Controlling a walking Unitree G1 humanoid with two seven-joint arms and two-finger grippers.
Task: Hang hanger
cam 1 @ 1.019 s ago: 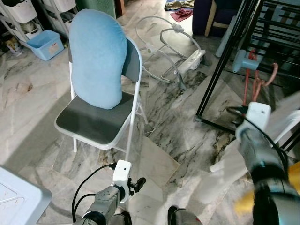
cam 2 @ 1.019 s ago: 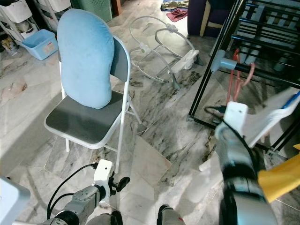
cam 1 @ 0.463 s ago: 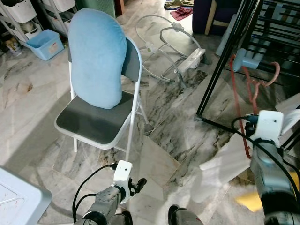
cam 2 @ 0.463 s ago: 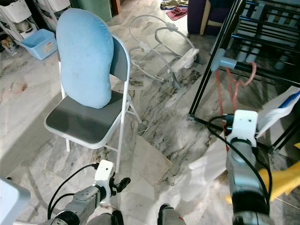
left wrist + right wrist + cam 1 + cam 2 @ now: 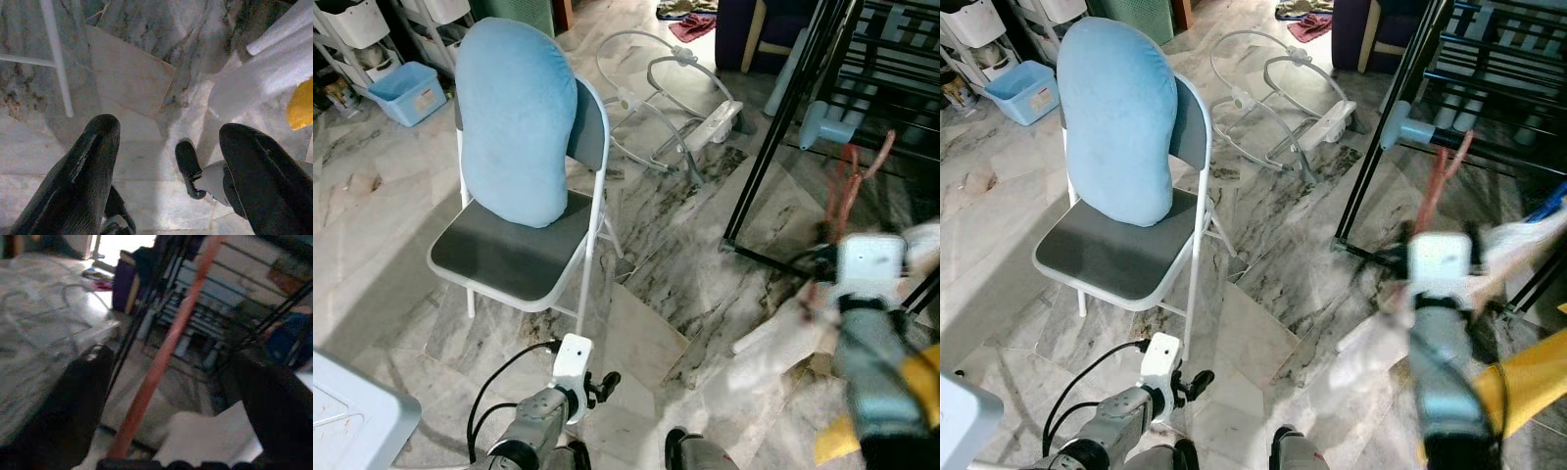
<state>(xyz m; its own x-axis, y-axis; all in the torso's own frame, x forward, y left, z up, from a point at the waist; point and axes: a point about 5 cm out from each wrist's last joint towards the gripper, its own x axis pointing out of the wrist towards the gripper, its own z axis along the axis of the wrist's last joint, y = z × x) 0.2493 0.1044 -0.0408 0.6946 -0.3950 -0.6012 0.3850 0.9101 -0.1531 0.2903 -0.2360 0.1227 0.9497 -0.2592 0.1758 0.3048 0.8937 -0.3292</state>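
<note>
Left pincer (image 5: 166, 161): low over the floor, fingers spread wide, empty, idle.
Folding chair (image 5: 524, 250): blue cushion (image 5: 517, 122) propped against backrest.
Right pincer (image 5: 171, 431): raised toward black rack (image 5: 773, 137); grip cannot be told.
Red hanger (image 5: 847, 186): between its fingers, near rack rail.

a lived-in room of a home, likely a laundry or utility corner: the marble-tile floor (image 5: 401, 206) carries a grey folding chair (image 5: 514, 250) with a blue cushion (image 5: 519, 122) propped on its backrest, and a baby bouncer frame (image 5: 671, 93) lies on the floor behind it. plastic drawer units (image 5: 357, 29) and a blue tub (image 5: 408, 93) stand by the wall, clothes (image 5: 690, 24) lie further back, and a black metal rack (image 5: 803, 98) stands beside the chair.
</note>
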